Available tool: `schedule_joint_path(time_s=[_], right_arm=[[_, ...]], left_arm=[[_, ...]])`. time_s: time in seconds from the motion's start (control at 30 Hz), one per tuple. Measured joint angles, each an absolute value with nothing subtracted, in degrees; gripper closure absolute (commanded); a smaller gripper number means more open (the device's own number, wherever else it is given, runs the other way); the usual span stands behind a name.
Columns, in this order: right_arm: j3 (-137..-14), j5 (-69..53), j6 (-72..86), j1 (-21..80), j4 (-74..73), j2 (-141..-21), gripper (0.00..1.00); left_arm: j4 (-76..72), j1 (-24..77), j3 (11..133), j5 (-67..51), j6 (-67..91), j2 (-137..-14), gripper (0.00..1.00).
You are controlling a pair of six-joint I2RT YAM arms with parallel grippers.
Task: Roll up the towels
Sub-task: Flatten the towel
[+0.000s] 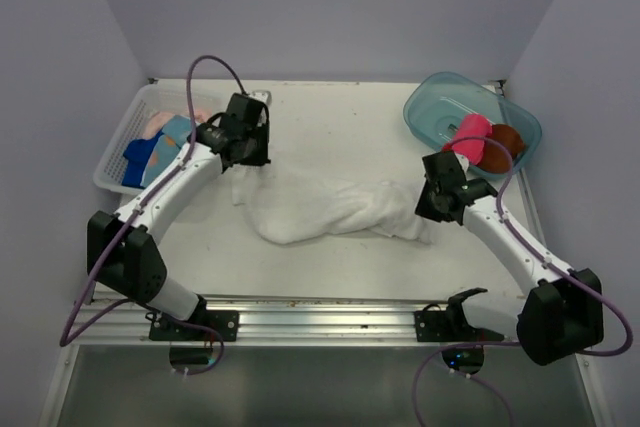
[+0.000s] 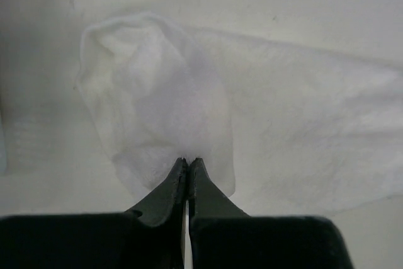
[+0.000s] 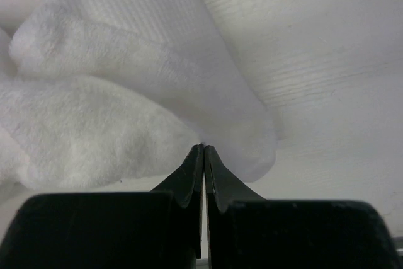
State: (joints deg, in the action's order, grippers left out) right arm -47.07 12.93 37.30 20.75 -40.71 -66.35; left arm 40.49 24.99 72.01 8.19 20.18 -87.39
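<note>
Now you have the white towel (image 1: 320, 209) laid across the middle of the table (image 1: 330, 112). Its long axis runs side to side from one arm to the other, and the left end sits a little farther from the arm bases than the right. Your left gripper (image 2: 187, 169) has its jaws pressed together on the towel's left edge; in the left wrist view a flap of cloth stands rounded up just ahead of the tips. Your right gripper (image 3: 203, 154) is likewise pinched tight on the opposite end, its tips meeting at a thick fold of terry. Between the two grips the cloth lies rumpled and bunched rather than flat, and it is broader toward the left.

At the far left, the white lattice basket (image 1: 112, 165) holds a pale peach towel (image 1: 160, 122), a light blue towel (image 1: 178, 133) and a royal blue towel (image 1: 135, 162), all lying loose. At the far right, the clear teal tub (image 1: 440, 107) holds a hot pink towel (image 1: 470, 135), rolled, with a brown towel (image 1: 503, 142) touching it.
</note>
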Motion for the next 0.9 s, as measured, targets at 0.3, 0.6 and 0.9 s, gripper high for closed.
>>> schedule_joint_path(time_s=[0.3,0.6,0.9], right_arm=[[-73.47,15.51,30.44,11.49,-43.55,-71.35,1.00],[-80.40,26.68,27.77,10.07,-45.32,-58.33,1.00],[-60.16,28.16,33.30,10.07,-54.24,-45.78,1.00]], left_arm=[[41.10,17.21,101.03,-6.22,22.20,-88.27,1.00],[32.18,-2.55,99.33,-23.49,30.68,-79.42,1.00],[28.40,-4.91,71.64,-25.65,31.94,-72.16,1.00]])
